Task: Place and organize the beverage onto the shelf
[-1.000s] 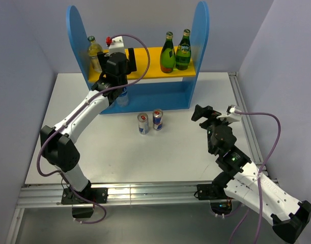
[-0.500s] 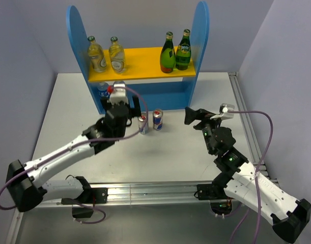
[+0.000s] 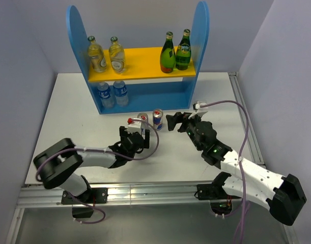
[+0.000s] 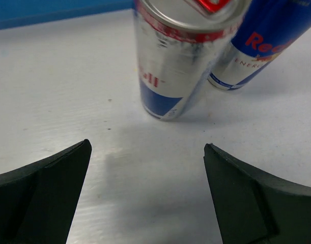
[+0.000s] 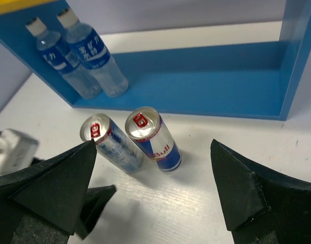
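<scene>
Left wrist | glossy cylindrical silver can [image 4: 178,61] | matte white table [image 4: 145,203]

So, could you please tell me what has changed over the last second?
The left gripper pulled back from the upper level of the shelf, where the yellowish glass bottles stand, down to the table. It is now open just short of the silver can. The right gripper, also open, swung left toward the blue can. Nothing was grasped. Cans, water bottles and shelf look unmoved.
</scene>
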{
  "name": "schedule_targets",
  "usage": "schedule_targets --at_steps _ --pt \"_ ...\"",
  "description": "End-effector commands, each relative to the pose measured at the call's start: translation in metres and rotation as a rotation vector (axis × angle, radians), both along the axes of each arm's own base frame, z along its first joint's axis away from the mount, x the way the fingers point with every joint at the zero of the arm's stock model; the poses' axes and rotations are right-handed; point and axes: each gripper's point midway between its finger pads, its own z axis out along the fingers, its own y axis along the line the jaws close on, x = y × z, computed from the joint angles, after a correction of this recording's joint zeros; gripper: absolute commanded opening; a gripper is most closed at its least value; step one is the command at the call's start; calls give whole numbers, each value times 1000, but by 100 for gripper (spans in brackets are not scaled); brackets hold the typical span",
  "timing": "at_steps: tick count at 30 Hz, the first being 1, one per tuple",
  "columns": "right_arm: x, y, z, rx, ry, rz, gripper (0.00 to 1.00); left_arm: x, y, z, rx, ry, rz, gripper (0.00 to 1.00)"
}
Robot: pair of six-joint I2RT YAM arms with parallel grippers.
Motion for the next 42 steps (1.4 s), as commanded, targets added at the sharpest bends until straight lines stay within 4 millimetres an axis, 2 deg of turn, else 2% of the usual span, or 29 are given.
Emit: schedule_targets --at_steps 1,2,4,5,13,14,15,16,17,18,20,21,22,27,32,33,34,36,38,39,40,41,42 --pt "4 9 16 22 -52 18 100 31 -39 31 -146 -108 -23 99" --pt "5 9 13 14 -46 13 100 35 -41 17 -124 -91 -18 99" --pt "6 10 10 11 -44 13 100 50 -44 22 -144 -123 -5 98" --pt "7 11 7 6 -37 10 100 54 -43 11 -122 -114 3 97" --pt "11 11 1 -1 -24 -7 100 97 -45 10 -103 -180 58 91" --pt "11 10 1 1 -22 -10 100 101 -44 5 -90 -178 66 81" --pt "11 9 1 2 -23 -16 100 110 -44 6 -89 -189 74 63" --pt "11 9 1 2 -24 -16 100 110 -44 6 -90 -190 74 63" --pt "11 9 0 -2 -22 -14 100 115 -44 10 -96 -198 79 53" --pt "11 9 0 -1 -23 -17 100 118 -43 10 -90 -201 87 35" --pt "11 9 0 1 -24 -19 100 122 -46 17 -81 -217 85 17" --pt "13 8 -1 -4 -20 -26 100 124 -46 21 -78 -224 90 4" --pt "13 8 -1 -3 -19 -28 100 126 -45 27 -78 -236 95 0" --pt "14 8 -2 -2 -16 -31 100 131 -45 63 -78 -296 97 0" --pt "14 8 -2 -1 -16 -33 100 148 -54 93 -86 -347 82 0" --pt "14 8 -2 -1 -16 -31 100 153 -54 89 -73 -340 81 0" --pt "14 8 -1 0 -17 -33 100 159 -58 98 -88 -356 81 0" --pt "13 7 -1 0 -20 -38 100 171 -59 93 -87 -352 75 0" --pt "13 7 -1 2 -19 -38 100 187 -59 100 -100 -367 84 0" --pt "13 6 -2 1 -18 -39 100 193 -61 90 -89 -354 75 0" --pt "13 6 -1 0 -20 -41 100 204 -61 97 -98 -368 85 0" --pt "13 6 -1 2 -19 -41 100 209 -63 96 -97 -368 84 0" --pt "14 5 -1 0 -20 -44 100 215 -65 84 -88 -351 74 0"
